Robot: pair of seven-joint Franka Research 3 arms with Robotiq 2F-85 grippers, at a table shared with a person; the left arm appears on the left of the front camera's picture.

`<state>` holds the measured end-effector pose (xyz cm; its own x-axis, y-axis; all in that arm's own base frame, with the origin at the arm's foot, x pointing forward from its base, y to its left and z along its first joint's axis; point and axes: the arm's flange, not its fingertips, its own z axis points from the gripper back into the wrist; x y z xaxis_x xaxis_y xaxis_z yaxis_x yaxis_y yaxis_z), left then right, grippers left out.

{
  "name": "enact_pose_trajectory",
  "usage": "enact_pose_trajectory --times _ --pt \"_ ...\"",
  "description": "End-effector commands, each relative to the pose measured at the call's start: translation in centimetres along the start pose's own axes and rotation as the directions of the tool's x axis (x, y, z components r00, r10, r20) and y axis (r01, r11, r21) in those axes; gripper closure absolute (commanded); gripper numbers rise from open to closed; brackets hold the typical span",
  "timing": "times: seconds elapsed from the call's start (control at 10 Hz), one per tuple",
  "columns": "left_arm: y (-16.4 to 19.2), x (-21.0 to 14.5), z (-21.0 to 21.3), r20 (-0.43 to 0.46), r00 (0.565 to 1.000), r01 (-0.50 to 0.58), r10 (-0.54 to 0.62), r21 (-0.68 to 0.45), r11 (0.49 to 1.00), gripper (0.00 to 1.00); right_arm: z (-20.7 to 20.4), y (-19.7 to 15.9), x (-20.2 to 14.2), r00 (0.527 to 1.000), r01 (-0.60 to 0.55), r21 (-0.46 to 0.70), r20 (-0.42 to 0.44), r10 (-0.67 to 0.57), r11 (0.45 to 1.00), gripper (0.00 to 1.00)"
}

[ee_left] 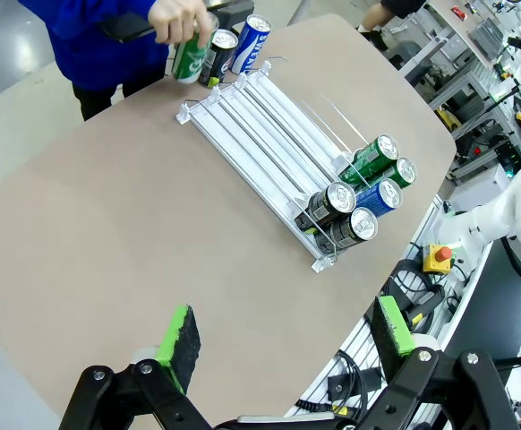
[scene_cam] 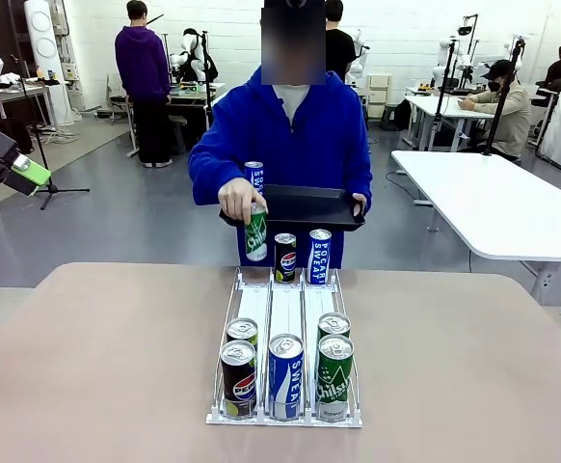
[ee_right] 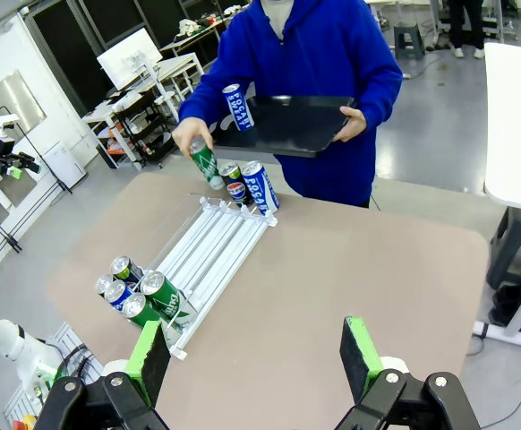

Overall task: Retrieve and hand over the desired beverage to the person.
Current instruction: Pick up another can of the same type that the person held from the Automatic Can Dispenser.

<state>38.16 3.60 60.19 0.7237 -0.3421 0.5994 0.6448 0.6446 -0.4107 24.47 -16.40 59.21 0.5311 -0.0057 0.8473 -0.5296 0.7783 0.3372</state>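
My left gripper [ee_left: 286, 337] hangs wide open above the near edge of the table [ee_left: 108, 260], green pads well apart and nothing between them. My right gripper [ee_right: 254, 356] gapes just as wide and just as empty over the table's other side. Both are well apart from the drinks.

Farther out stands the white rack [scene_cam: 271, 309], three lanes running away from me. At its near end a black can [scene_cam: 238, 378], a blue can [scene_cam: 285, 374] and a green can [scene_cam: 334, 376] stand side by side. The left rear can [scene_cam: 243, 332], black, and right rear can [scene_cam: 333, 325], green, stand close behind the outer two.

At the far end stand a far black can [scene_cam: 285, 257] and a far blue can [scene_cam: 319, 255]. Beside them the person [scene_cam: 290, 135] holds a tilted green can [scene_cam: 255, 234] in one hand [scene_cam: 240, 200] over the left lane. The other hand carries a black tray [scene_cam: 309, 204] bearing one more blue can, the tray can [scene_cam: 253, 175].

I cannot tell which drink is wanted. Any of them should feel stiff and fairly heavy if full, but thin-walled and slick, so I would squeeze gently. I judge the best hold is mid-body from above, with the pads front and back, since the neighbours leave little room at the sides.
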Motion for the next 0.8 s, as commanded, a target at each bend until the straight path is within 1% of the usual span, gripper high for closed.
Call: enact_pose_trajectory --times 0.0,0.7 --pt "0.04 -0.11 -0.03 0.000 1.000 0.007 -0.007 -0.004 1.000 0.00 -0.19 -0.04 0.00 1.000 -0.006 0.014 0.004 0.006 1.000 0.00" --pt "0.04 -0.11 -0.03 0.000 1.000 0.007 -0.007 -0.004 1.000 0.00 -0.19 -0.04 0.00 1.000 -0.006 0.014 0.004 0.006 1.000 0.00"
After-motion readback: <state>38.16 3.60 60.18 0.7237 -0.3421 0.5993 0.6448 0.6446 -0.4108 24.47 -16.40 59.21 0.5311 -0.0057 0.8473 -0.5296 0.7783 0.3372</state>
